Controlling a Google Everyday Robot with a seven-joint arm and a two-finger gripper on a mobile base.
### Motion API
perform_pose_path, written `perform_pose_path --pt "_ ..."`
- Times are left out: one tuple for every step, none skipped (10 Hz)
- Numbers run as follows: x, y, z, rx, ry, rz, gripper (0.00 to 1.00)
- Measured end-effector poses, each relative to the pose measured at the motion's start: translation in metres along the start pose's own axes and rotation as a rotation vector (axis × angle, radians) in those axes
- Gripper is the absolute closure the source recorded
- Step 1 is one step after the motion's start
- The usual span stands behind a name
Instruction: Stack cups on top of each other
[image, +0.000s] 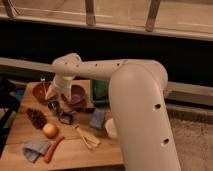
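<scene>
The small metal cup (53, 105) stands on the wooden table (85, 156), just in front of the red-brown bowl (38, 93) and the purple bowl (76, 96). The white cup (110, 129) stands well apart, partly hidden by the arm. The gripper (49, 90) hangs between the two bowls, jaws spread, holding nothing.

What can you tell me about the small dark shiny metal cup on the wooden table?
The small dark shiny metal cup is short and round, with its open mouth up and its rim catching light. It stands upright on the wooden table, just in front of the red-brown bowl and the wide purple bowl. I cannot tell whether it touches either. The robot's tool hangs open just above and behind it, between the two bowls, not touching it.
</scene>
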Motion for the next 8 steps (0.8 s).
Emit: perform_pose_path --pt "0.002 0.003 0.004 -0.011 0.01 -0.003 0.26" --pt "0.002 0.002 0.004 -0.01 0.009 -0.002 0.26" --pt "0.001 0.001 0.003 -0.01 0.007 0.0 0.26" --pt "0.002 0.001 0.003 -0.01 0.008 -0.001 0.26" --pt "0.002 0.002 0.004 -0.01 0.011 -0.001 0.26" --pt "0.003 0.002 0.006 -0.009 0.017 0.002 0.26" --pt "0.004 0.001 0.013 -0.013 0.019 0.012 0.26" --pt "0.004 -0.005 0.024 -0.016 0.019 0.04 0.26"
